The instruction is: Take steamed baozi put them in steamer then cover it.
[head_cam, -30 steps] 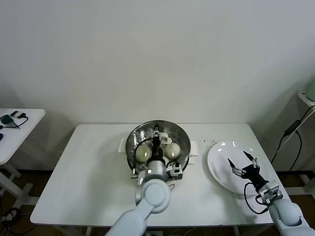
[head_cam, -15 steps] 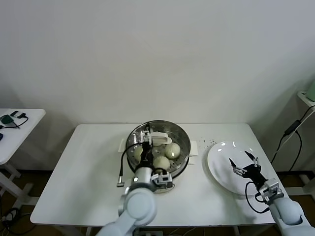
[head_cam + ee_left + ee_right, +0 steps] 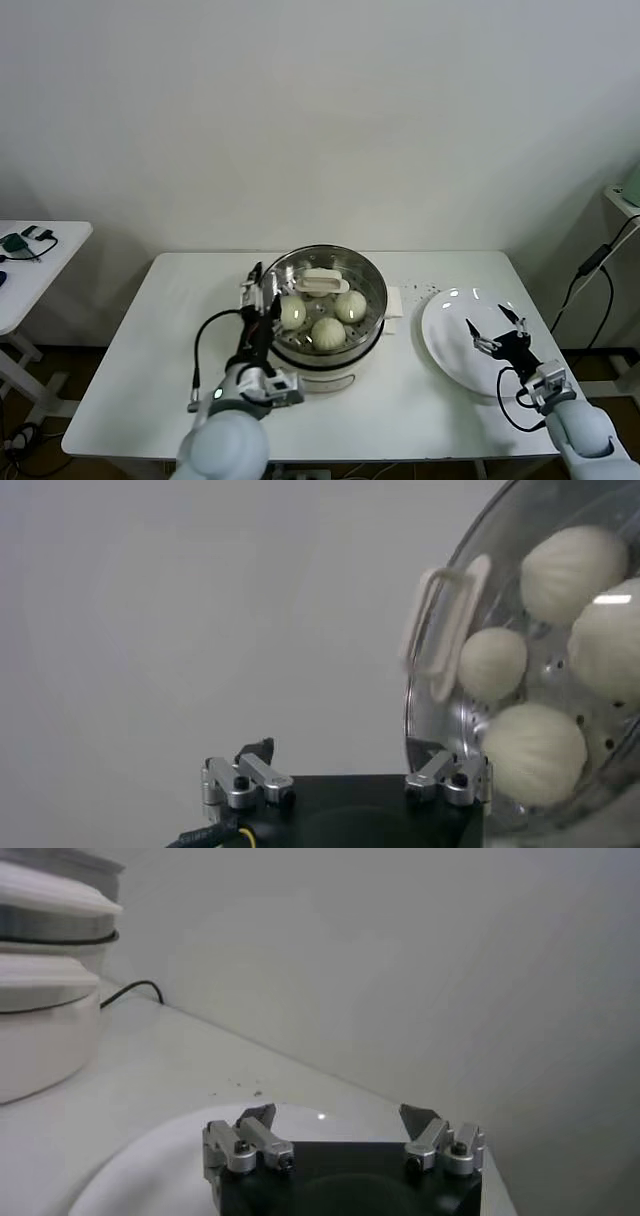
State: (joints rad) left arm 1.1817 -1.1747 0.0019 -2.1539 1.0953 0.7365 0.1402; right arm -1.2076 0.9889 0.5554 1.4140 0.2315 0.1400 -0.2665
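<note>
The steamer [image 3: 322, 345] stands mid-table with the glass cover [image 3: 368, 283] lying on it, its cream handle [image 3: 325, 282] on top. Several baozi [image 3: 328, 331] show through the glass. In the left wrist view the baozi [image 3: 533, 752] lie on the perforated floor behind the cover's handle [image 3: 445, 630]. My left gripper [image 3: 258, 288] is open and empty, just off the steamer's left side [image 3: 345, 762]. My right gripper [image 3: 497, 331] hangs open and empty over the white plate [image 3: 445, 345] at the right [image 3: 338, 1116].
Dark specks [image 3: 425, 292] dot the table between the steamer and the plate. A small side table [image 3: 30, 265] with a few items stands off to the left. A cable [image 3: 590, 268] hangs at the far right. The steamer's white side [image 3: 45, 1038] shows in the right wrist view.
My left gripper has opened, let go of the cover's handle and drawn back to the steamer's left side. The cover stays on the steamer. The right arm has barely moved.
</note>
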